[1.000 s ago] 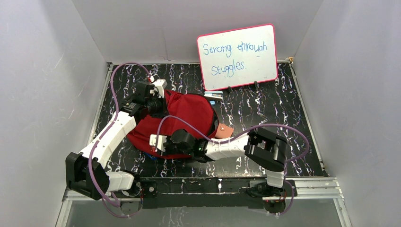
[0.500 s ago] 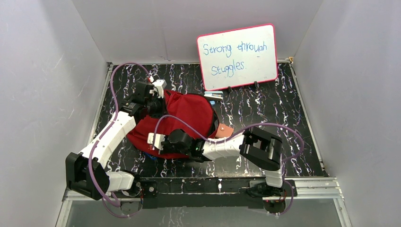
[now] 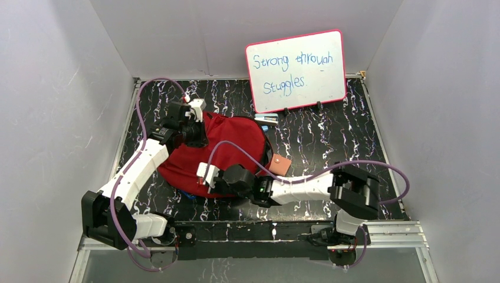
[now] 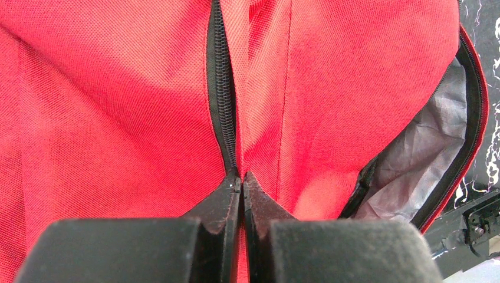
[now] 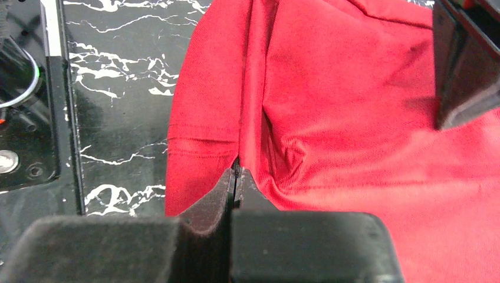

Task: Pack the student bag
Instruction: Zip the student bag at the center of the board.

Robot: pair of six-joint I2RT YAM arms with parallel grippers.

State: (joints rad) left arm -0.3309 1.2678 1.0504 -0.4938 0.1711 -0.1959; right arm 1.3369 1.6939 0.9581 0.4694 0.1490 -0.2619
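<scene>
The red student bag (image 3: pixel 230 141) lies left of the table's centre. In the left wrist view its black zipper (image 4: pixel 223 88) runs down to my fingertips, and grey lining (image 4: pixel 424 153) shows through an open mouth at the right. My left gripper (image 4: pixel 242 177) is shut on a pinch of red fabric beside that zipper, at the bag's far left corner (image 3: pixel 197 127). My right gripper (image 5: pixel 237 172) is shut on a raised fold of the bag's red fabric (image 5: pixel 354 118) at its near edge (image 3: pixel 203 184).
A tan wallet (image 3: pixel 281 164) lies just right of the bag. A whiteboard (image 3: pixel 296 71) with writing stands at the back, with a small blue-and-white item (image 3: pixel 266 119) in front of it. My left gripper (image 5: pixel 466 59) overhangs the bag. White walls enclose the table.
My right gripper has closed onto the bag's fabric and shifted slightly right, and its elbow has swung right. The left arm has stayed put.
</scene>
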